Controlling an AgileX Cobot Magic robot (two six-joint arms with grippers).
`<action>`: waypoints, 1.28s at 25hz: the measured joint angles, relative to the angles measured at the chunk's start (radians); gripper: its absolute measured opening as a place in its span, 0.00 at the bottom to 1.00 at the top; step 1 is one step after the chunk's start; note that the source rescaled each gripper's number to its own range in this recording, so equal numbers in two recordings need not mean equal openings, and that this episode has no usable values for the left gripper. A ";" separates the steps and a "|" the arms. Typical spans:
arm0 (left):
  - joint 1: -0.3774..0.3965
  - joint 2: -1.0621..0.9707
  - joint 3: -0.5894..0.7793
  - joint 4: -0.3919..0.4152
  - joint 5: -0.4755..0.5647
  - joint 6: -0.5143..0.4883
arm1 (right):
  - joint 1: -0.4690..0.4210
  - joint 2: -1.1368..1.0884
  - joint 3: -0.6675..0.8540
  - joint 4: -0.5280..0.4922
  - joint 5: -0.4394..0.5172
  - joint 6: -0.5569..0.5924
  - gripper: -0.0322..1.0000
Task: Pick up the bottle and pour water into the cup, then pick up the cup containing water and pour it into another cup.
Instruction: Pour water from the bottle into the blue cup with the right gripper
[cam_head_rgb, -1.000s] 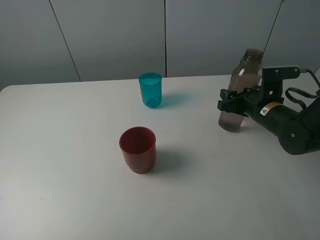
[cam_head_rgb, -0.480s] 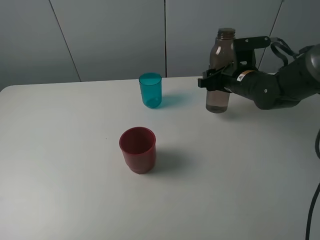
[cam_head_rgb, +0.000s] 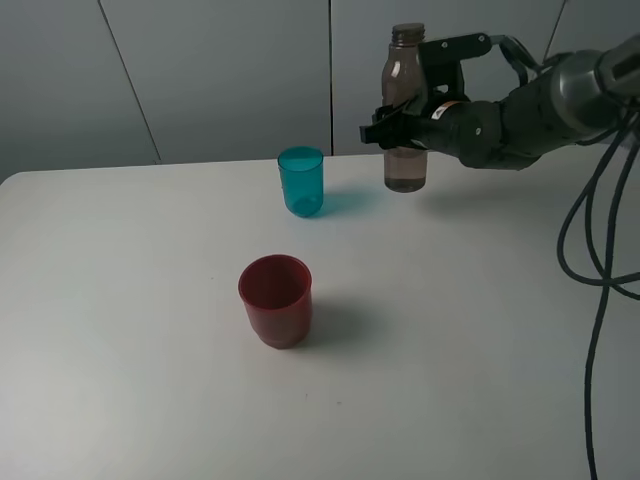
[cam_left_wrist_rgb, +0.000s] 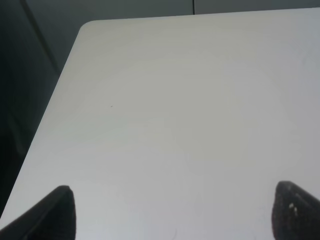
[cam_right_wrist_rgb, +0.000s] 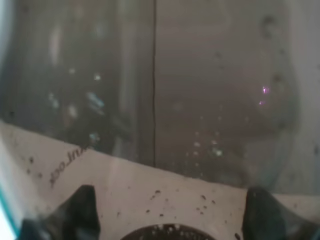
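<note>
Looks like step 1 of 2 rn, the carry part, no pouring yet. Got the bottle (cam_head_rgb: 405, 170) pinched mid-body in the right tool (cam_head_rgb: 400, 125), jaws closed on it, upright, no cap, lifted clear of the worktop (cam_head_rgb: 480, 330). Hangs in the air to the right of the cup (cam_head_rgb: 301, 181) in the high view, near but not over it. Can't really tell the water lvl, maybe a bit low down. Seeing nothing but bottle (cam_right_wrist_rgb: 160, 90) wall in the right wrist view tbh, w/ droplets on it.

Seeing the cup upright on the worktop toward the back, empty afaict. Then another cup (cam_head_rgb: 276, 299), the red 1, closer to the front, well apart from the teal 1. Seeing the left tool (cam_left_wrist_rgb: 177, 212) over bare worktop by an edge, jaws wide, holding nothing.

Next up imo: needs shifting the bottle leftward in the high view till right over the cup rim w/ the neck, then tipping slow. Narrow cup + open neck = easy to miss, so prob wants getting the mouth low and close before tilting. Also worth not bumping the cup w/ the bottle base, looks light enough to topple. Nowhere near step 2 yet.
</note>
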 joint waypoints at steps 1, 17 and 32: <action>0.000 0.000 0.000 0.000 0.000 0.000 | 0.000 0.015 -0.019 0.002 0.007 -0.029 0.03; 0.000 0.000 0.000 0.000 0.000 0.000 | 0.006 0.131 -0.202 0.148 -0.004 -0.551 0.03; 0.000 0.000 0.000 0.000 0.000 -0.007 | 0.011 0.167 -0.216 0.213 -0.051 -0.935 0.03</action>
